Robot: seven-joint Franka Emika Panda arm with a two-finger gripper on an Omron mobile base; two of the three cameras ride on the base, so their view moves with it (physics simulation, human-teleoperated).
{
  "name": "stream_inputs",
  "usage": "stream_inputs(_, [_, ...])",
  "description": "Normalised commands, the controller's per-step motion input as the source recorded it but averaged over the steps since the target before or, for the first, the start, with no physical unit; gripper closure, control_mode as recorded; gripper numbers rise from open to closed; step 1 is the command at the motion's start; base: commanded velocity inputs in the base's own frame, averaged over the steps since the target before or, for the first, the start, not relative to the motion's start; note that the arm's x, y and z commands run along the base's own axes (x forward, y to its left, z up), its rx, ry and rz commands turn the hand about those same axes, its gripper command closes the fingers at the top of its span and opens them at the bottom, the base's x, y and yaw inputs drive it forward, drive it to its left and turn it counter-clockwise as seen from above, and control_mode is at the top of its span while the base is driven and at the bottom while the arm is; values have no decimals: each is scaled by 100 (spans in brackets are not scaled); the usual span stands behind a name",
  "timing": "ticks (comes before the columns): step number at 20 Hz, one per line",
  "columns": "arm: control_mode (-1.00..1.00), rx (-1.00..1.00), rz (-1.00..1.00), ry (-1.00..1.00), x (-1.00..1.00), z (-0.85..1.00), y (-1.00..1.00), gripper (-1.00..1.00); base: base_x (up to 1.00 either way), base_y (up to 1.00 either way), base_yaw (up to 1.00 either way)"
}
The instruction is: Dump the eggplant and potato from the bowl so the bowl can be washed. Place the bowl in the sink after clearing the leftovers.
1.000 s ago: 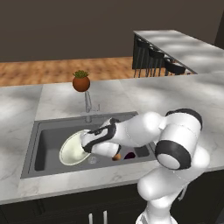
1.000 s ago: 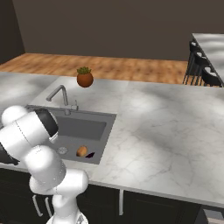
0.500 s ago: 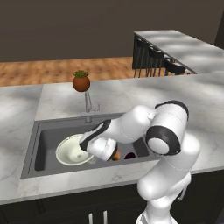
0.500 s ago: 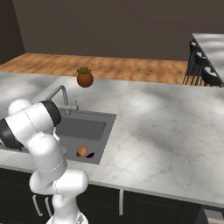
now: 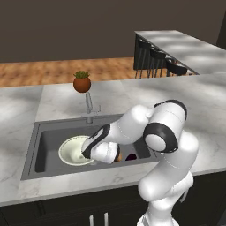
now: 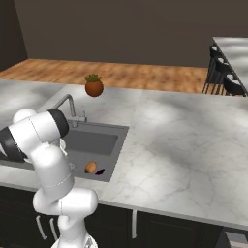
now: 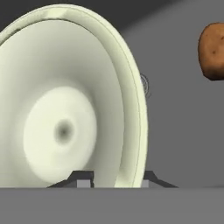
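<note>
- Gripper (image 7: 114, 178) down inside the sink (image 5: 44, 145), its tips sitting one on each side of the bowl (image 5: 76, 150) rim in the hand view; that reads as clamped on the rim, though the contact itself sits low at the picture's edge
- Bowl is in the left part of the basin, open side up and empty as the left base view shows it; whether it rests fully on the floor or hangs a touch above, I cannot tell
- Potato (image 6: 90, 167) lies on the sink floor to the right of the bowl, well clear of it; it also shows at the upper right of the hand view
- Eggplant (image 6: 100, 171) just beside the potato, a dark sliver near the basin's front wall; small, hard to read in detail
- Faucet (image 5: 89, 105) stands at the back edge, and a potted plant (image 5: 81, 82) behind it on the counter (image 5: 198, 119); neither is in the way
- Judgement on progress: dumping looks done, both vegetables are out of the bowl; the bowl is already in the sink, so the placing is nearly finished
- What seems left: let go of the rim and lift the arm out without dragging the bowl along; the risk is the bowl rocking or sliding toward the vegetables as the fingers part
</note>
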Motion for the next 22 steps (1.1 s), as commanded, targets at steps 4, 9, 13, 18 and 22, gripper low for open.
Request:
stream_inputs(4, [-100,0,0,0,-6,0,0,100,0,0,0])
stream_inputs(9, [-100,0,0,0,0,0,0,-100,0,0,0])
stream_inputs(13, [-100,0,-2,0,0,15,-2,-100,0,0,0])
stream_inputs(18, [-100,0,-6,0,-10,60,-17,-100,0,0,0])
stream_inputs(22, [-100,0,-7,-5,-43,98,-21,-100,0,0,0])
